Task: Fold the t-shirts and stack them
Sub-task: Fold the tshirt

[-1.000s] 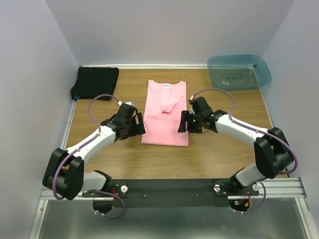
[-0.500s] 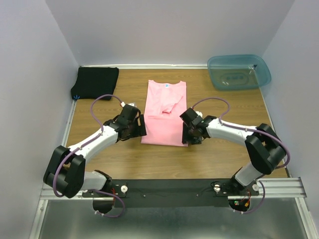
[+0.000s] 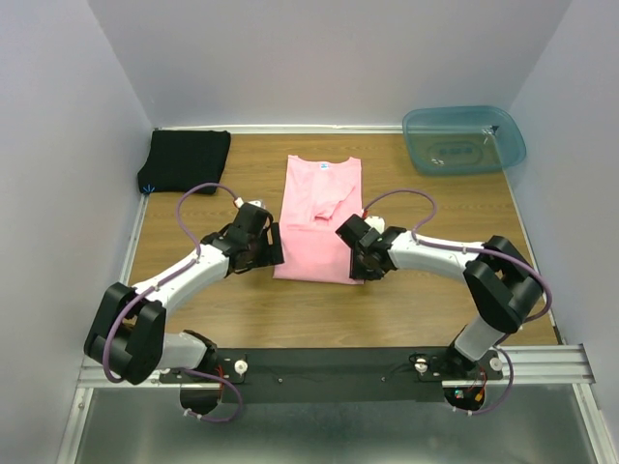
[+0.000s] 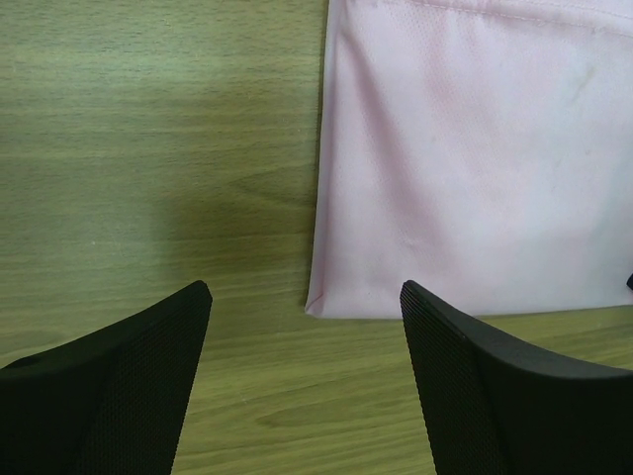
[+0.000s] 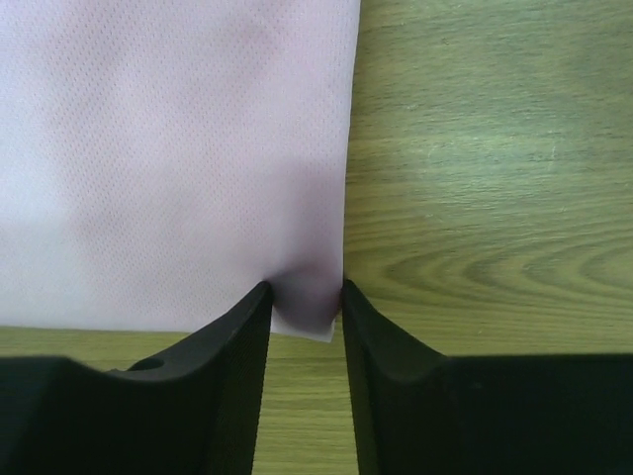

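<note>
The pink t-shirt (image 3: 319, 217) lies folded into a long strip in the middle of the table, collar at the far end. My right gripper (image 3: 356, 261) is at its near right corner. In the right wrist view the corner of the pink t-shirt (image 5: 168, 148) sits bunched between the two fingers of the right gripper (image 5: 307, 289), which touch it on both sides with a gap still between them. My left gripper (image 3: 274, 244) stands open just off the near left corner. In the left wrist view the left gripper (image 4: 305, 292) has the near left corner of the pink t-shirt (image 4: 475, 148) showing between its fingertips. The black t-shirt (image 3: 186, 159) lies folded at the far left.
A translucent blue-green bin (image 3: 464, 138) stands at the far right corner of the table (image 3: 435, 309). White walls close in the left, right and back sides. The arms' base rail runs along the near edge.
My right gripper has moved nearer, down onto the shirt's near right corner, and its fingers have narrowed round the cloth. The left gripper has barely moved.
</note>
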Robot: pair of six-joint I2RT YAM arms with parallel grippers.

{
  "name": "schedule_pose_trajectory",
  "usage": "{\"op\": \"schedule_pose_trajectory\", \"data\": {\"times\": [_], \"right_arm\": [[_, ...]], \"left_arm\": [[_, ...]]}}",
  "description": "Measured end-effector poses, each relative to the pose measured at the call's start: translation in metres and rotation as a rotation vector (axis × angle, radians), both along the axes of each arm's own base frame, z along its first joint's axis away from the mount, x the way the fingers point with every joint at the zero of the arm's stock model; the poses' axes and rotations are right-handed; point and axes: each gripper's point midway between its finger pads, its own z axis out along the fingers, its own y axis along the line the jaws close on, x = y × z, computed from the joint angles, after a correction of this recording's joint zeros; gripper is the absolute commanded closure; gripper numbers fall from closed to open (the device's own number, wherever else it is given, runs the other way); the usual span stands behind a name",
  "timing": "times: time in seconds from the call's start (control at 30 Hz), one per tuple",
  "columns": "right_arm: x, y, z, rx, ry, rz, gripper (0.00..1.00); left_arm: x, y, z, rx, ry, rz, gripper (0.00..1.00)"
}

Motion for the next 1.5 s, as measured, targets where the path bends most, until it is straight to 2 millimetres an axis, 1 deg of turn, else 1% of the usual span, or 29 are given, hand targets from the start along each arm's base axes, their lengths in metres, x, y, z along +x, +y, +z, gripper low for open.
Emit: {"op": "schedule_pose_trajectory", "data": {"times": [0.07, 0.1, 0.17, 0.2, 0.23, 0.3, 0.4, 0.53, 0.57, 0.63, 0.67, 0.7, 0.77, 1.07, 1.2, 1.33, 1.43, 1.5], "right_arm": [[-0.001, 0.001, -0.002, -0.002, 0.001, -0.009, 0.66], [-0.002, 0.002, -0.004, -0.003, 0.002, -0.013, 0.71], [-0.002, 0.005, -0.004, 0.007, -0.003, -0.021, 0.78], [-0.002, 0.007, -0.004, 0.013, -0.006, -0.025, 0.82], [-0.002, 0.008, -0.005, 0.017, -0.008, -0.025, 0.92], [-0.002, 0.011, -0.005, 0.026, -0.012, -0.029, 0.99], [-0.002, 0.013, -0.005, 0.031, -0.015, -0.028, 0.99], [-0.001, 0.014, -0.004, 0.033, -0.017, -0.026, 0.99], [-0.001, 0.014, -0.004, 0.034, -0.017, -0.026, 0.99], [-0.001, 0.014, -0.004, 0.034, -0.018, -0.025, 0.99], [-0.001, 0.014, -0.004, 0.034, -0.018, -0.024, 0.99], [-0.001, 0.014, -0.004, 0.033, -0.018, -0.023, 1.00], [-0.002, 0.014, -0.004, 0.032, -0.019, -0.019, 0.99], [-0.002, 0.015, -0.004, 0.033, -0.020, -0.015, 0.99], [-0.002, 0.015, -0.004, 0.034, -0.021, -0.015, 0.99], [0.000, 0.017, -0.001, 0.045, -0.030, -0.016, 1.00], [0.001, 0.018, 0.002, 0.053, -0.037, -0.015, 1.00], [0.001, 0.018, 0.002, 0.054, -0.038, -0.015, 0.99]], "left_arm": [[-0.001, 0.001, -0.001, 0.003, 0.002, -0.001, 0.14], [-0.002, 0.001, -0.003, 0.005, 0.006, -0.001, 0.14], [-0.004, 0.002, -0.007, 0.011, 0.014, -0.002, 0.14], [-0.006, 0.002, -0.009, 0.015, 0.019, -0.005, 0.14], [-0.007, 0.003, -0.012, 0.020, 0.027, -0.007, 0.14], [-0.009, 0.003, -0.018, 0.030, 0.044, -0.010, 0.14], [-0.012, 0.004, -0.027, 0.047, 0.070, -0.016, 0.14], [-0.015, 0.003, -0.036, 0.066, 0.094, -0.027, 0.18], [-0.014, 0.002, -0.036, 0.067, 0.093, -0.028, 0.21], [-0.011, 0.000, -0.036, 0.074, 0.093, -0.031, 0.25], [-0.010, 0.000, -0.036, 0.077, 0.092, -0.032, 0.30], [-0.009, -0.001, -0.037, 0.081, 0.090, -0.035, 0.33], [-0.008, -0.003, -0.038, 0.086, 0.087, -0.040, 0.36], [-0.006, -0.013, -0.041, 0.135, 0.075, -0.064, 0.37], [-0.005, -0.017, -0.042, 0.152, 0.068, -0.063, 0.40], [-0.004, -0.022, -0.042, 0.172, 0.063, -0.062, 0.49], [-0.004, -0.026, -0.043, 0.177, 0.066, -0.062, 0.60], [-0.004, -0.029, -0.043, 0.173, 0.069, -0.060, 0.70]]}}
